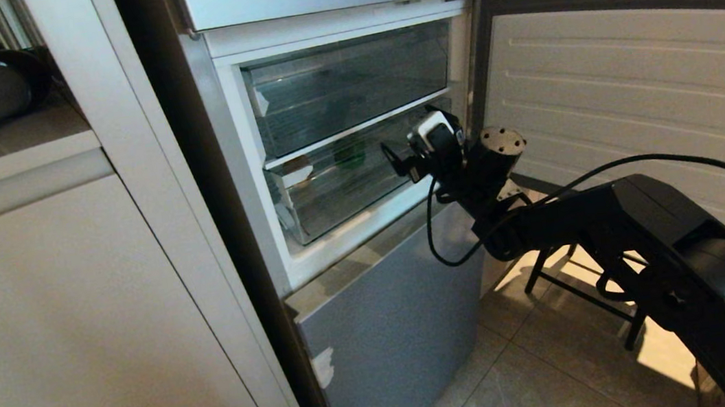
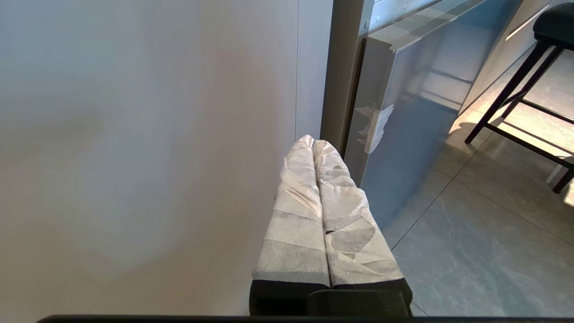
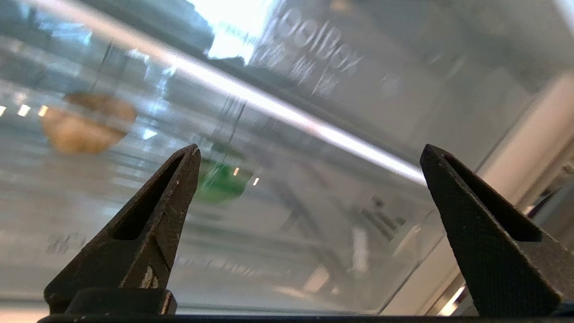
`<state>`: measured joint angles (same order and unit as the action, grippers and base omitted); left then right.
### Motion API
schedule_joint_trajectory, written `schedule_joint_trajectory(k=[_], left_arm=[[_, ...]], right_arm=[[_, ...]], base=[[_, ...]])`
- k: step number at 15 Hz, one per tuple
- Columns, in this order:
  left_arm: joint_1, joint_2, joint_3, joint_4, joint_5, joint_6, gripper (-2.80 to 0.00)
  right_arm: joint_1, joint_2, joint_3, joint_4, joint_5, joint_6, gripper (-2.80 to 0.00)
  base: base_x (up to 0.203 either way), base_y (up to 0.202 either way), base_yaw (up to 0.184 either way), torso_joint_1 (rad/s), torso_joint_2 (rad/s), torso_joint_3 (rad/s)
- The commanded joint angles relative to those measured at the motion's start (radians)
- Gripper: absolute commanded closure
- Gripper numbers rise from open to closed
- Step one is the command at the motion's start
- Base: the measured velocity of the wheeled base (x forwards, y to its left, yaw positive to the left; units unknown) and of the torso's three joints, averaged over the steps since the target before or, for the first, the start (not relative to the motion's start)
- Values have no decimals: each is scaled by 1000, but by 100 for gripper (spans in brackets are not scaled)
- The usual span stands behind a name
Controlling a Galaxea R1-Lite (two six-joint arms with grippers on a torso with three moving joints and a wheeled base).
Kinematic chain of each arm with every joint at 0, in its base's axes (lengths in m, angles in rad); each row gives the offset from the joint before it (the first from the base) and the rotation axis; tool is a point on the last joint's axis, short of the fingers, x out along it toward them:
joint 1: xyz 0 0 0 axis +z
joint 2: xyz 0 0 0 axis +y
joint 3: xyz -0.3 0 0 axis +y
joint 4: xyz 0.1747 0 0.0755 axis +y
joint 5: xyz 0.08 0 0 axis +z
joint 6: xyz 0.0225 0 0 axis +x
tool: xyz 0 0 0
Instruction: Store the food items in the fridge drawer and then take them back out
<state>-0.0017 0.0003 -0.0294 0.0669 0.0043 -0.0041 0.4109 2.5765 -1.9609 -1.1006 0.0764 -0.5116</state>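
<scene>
The fridge drawer [image 1: 334, 200] is the lower of two clear trays in the open silver-grey fridge. Through its front wall I see both food items: the tan-brown potato [image 1: 294, 167] on the left and the green pepper [image 1: 351, 154] nearer the middle. My right gripper [image 1: 400, 161] hovers just in front of the drawer's right part, open and holding nothing. In the right wrist view the black fingertips [image 3: 188, 161] frame the clear drawer wall [image 3: 314, 224], with the potato [image 3: 83, 125] and pepper [image 3: 222, 179] blurred behind it. My left gripper [image 2: 314, 142] hangs parked low beside the cabinet, its wrapped fingers shut and holding nothing.
The fridge door [image 1: 633, 94] stands open on the right. An upper clear drawer [image 1: 348, 84] sits above. Below is a closed grey fridge front [image 1: 391, 324]. A beige cabinet [image 1: 73, 322] fills the left. A black stool [image 1: 580, 287] stands on the tiled floor behind my right arm.
</scene>
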Motion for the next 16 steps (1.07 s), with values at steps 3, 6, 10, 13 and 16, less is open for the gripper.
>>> schedule_joint_trajectory(k=[3,6,10,13,16], left_arm=[[0,0,0,1,0,0,0],[0,0,0,1,0,0,0],[0,0,-1,1,0,0,0],[0,0,0,1,0,0,0],[0,0,-1,1,0,0,0]], right_arm=[[1,-11,2,-47,-5,-2,-280],[7,-68,62,-104,-30,-6,-280],[36,-291,517,-118,-89,11,-280],[102,-584,875,-139,-227,90,-280],[175,-879,1154,-152,-392,171,-280]], base=[[0,0,0,0,0,0],[0,0,0,0,0,0],[0,0,0,0,0,0],[0,0,0,0,0,0],[0,0,0,0,0,0]])
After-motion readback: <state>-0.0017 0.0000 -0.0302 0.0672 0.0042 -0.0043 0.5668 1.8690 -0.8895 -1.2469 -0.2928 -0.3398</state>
